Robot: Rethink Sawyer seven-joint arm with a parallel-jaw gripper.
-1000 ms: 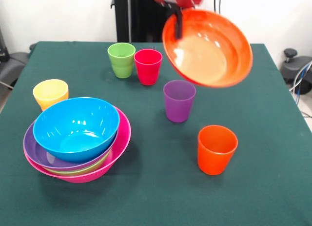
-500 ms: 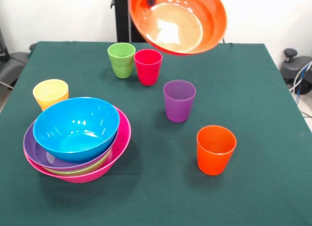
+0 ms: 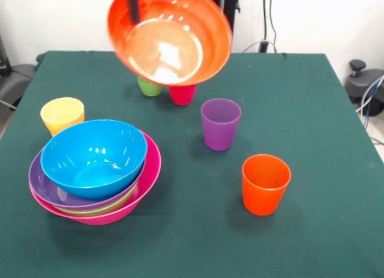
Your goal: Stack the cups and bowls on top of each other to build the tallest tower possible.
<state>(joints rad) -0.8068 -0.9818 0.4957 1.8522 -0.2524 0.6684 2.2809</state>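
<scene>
The tower (image 3: 95, 173) stands near the worktop's (image 3: 324, 128) front left corner: four nested bowls, with the pink bowl (image 3: 147, 179) as base, then the green bowl (image 3: 108, 207), the purple bowl (image 3: 42, 185) and the blue bowl (image 3: 94, 158) on top. No cup is on it yet.

Front view, the only one supplied. The orange bowl (image 3: 170, 36) hangs tilted in the air over the worktop's far edge, mouth facing the camera, with a dark finger of the tool (image 3: 134, 6) hooked over its upper left rim. The tool grips the bowl by that rim; its second finger is hidden behind the wall.

Step in hand, by judgement: carrying the fifth bowl toward the tower. The next move calls for travel to the front left, levelling the bowl, centring it over the blue bowl and lowering before release.

Count: five bowls. Five cups, all loose on the worktop: yellow cup (image 3: 62, 114) just behind the tower, green cup (image 3: 149, 86) and red cup (image 3: 182, 94) partly hidden behind the carried bowl, purple cup (image 3: 220, 123) near centre, orange cup (image 3: 266, 183) toward the front right.
</scene>
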